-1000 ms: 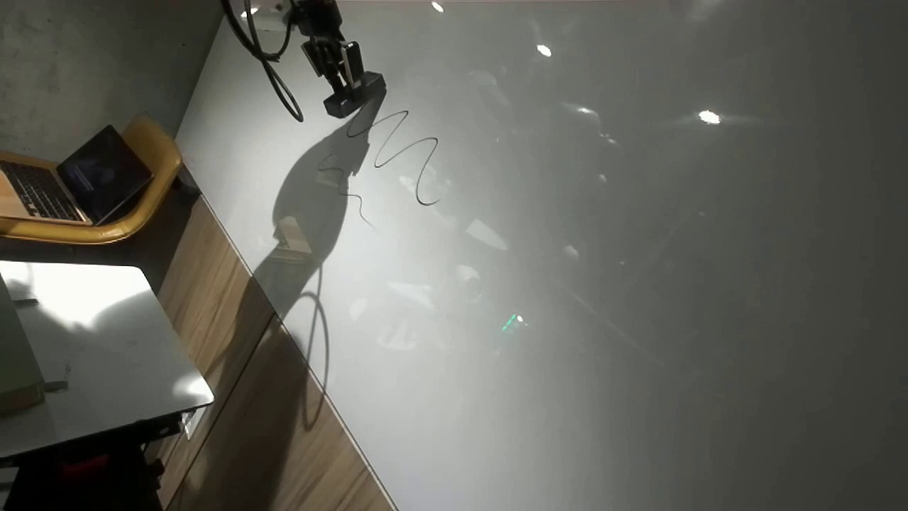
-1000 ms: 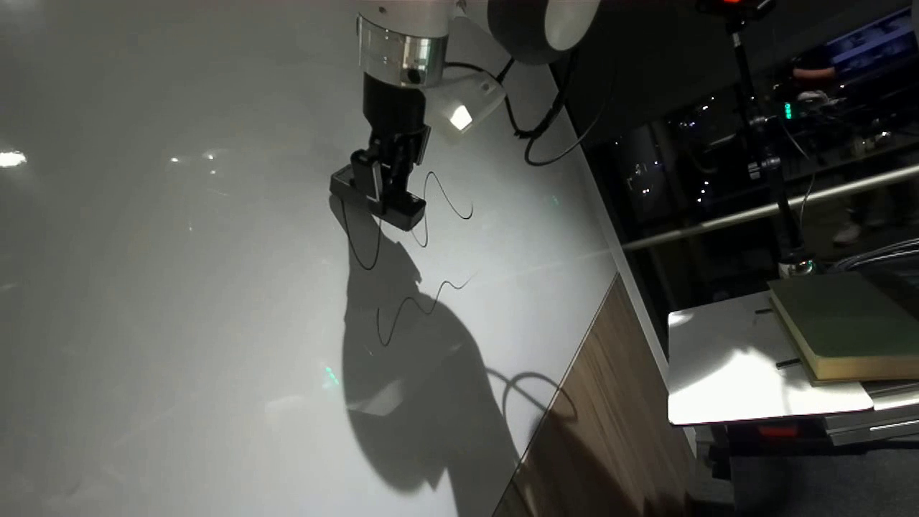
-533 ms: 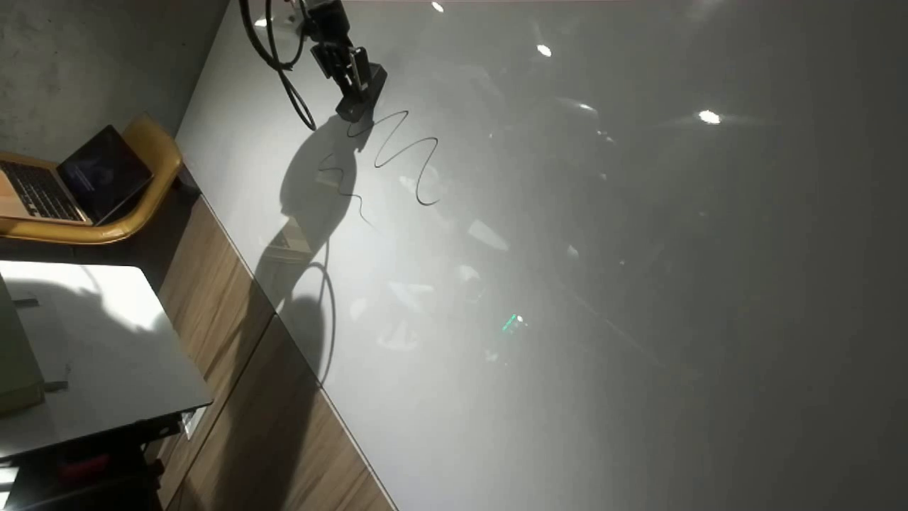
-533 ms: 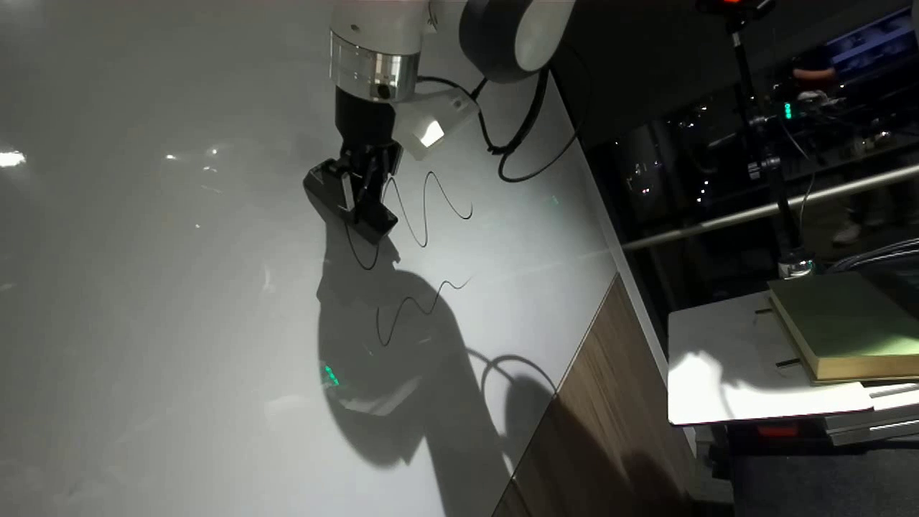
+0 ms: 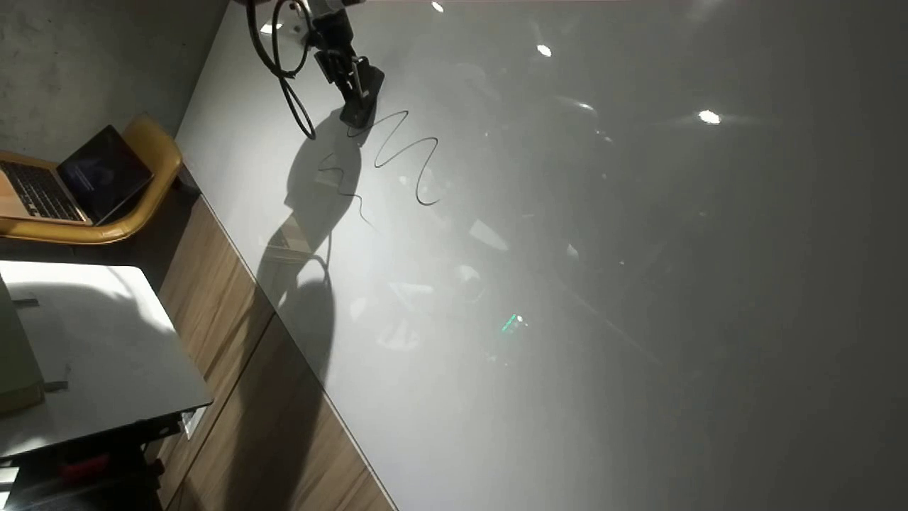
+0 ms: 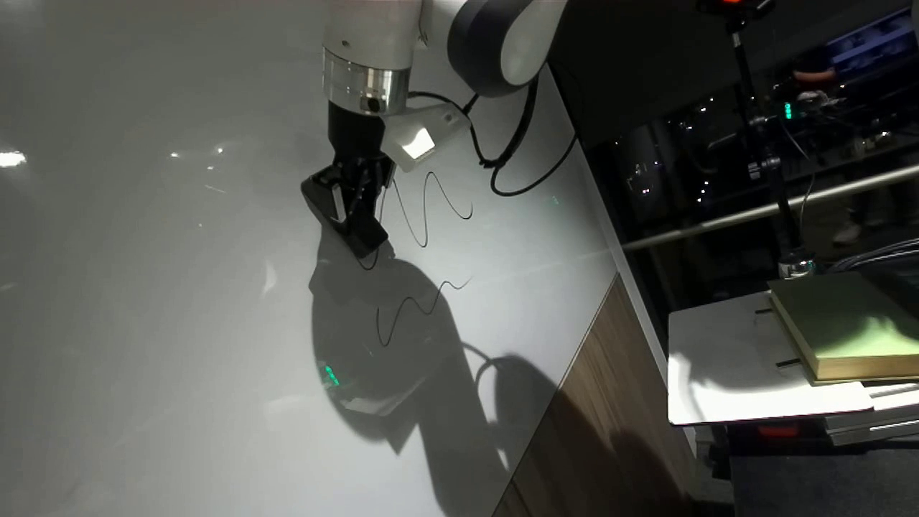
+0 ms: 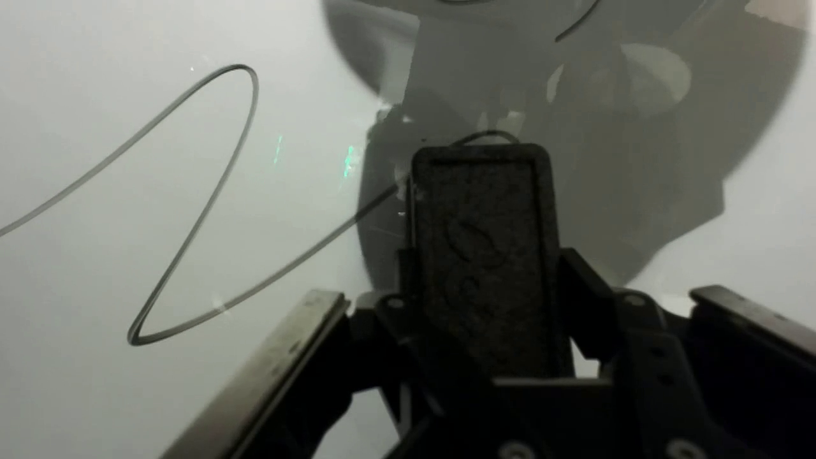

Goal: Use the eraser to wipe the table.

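Note:
The eraser [image 7: 484, 210], a dark oblong block, fills the space between the fingers of my gripper [image 7: 489, 284] in the wrist view. Both fingers press on its long sides; its near end is hidden behind the gripper. Both exterior views show the gripper [image 5: 357, 91] with the eraser [image 6: 367, 238] over the glossy table [image 5: 638, 298]. A long wavy dark line [image 6: 426, 215] on the table runs under the eraser and reappears past its far end. A shorter wavy line [image 6: 410, 299] lies apart from it, within the arm's shadow.
Wood-brown panels [image 5: 206, 284] border the table. Beyond them stands a white side desk [image 6: 718, 352] bearing a green book [image 6: 847, 316]. A laptop [image 5: 106, 174] rests on a yellow chair [image 5: 167, 152]. Loose black cable [image 6: 512, 194] hangs beside the arm.
My gripper has shifted with the eraser, left and down in an exterior view, and has turned so that the eraser slants more steeply. Its lower end now covers more of the long line's loop.

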Controlling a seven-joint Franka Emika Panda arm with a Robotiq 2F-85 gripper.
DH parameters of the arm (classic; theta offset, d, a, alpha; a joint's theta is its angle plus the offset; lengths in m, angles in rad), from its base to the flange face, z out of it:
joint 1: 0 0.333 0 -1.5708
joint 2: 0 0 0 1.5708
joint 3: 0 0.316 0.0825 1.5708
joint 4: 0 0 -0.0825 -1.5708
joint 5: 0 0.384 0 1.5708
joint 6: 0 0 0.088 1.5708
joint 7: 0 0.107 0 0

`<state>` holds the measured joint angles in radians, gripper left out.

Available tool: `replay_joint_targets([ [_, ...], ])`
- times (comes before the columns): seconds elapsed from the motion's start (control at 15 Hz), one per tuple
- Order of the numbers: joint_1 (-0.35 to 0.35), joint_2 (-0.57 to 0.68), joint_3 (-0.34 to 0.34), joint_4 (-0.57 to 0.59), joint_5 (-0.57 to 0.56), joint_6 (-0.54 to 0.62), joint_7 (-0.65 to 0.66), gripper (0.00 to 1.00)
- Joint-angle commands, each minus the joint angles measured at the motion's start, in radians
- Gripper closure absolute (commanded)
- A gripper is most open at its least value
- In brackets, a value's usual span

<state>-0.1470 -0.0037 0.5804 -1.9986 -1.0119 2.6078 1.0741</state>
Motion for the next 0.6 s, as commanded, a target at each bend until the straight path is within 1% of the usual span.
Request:
replay_joint_targets([
  [0.0,0.016,0.101,0.014,0.079,-0.034,0.001,0.028,0.71],
  [0.27,0.043,0.145,0.016,0.108,-0.035,-0.009,0.031,0.71],
  [0.53,0.028,0.135,-0.01,0.096,-0.034,-0.005,0.0,0.71],
])
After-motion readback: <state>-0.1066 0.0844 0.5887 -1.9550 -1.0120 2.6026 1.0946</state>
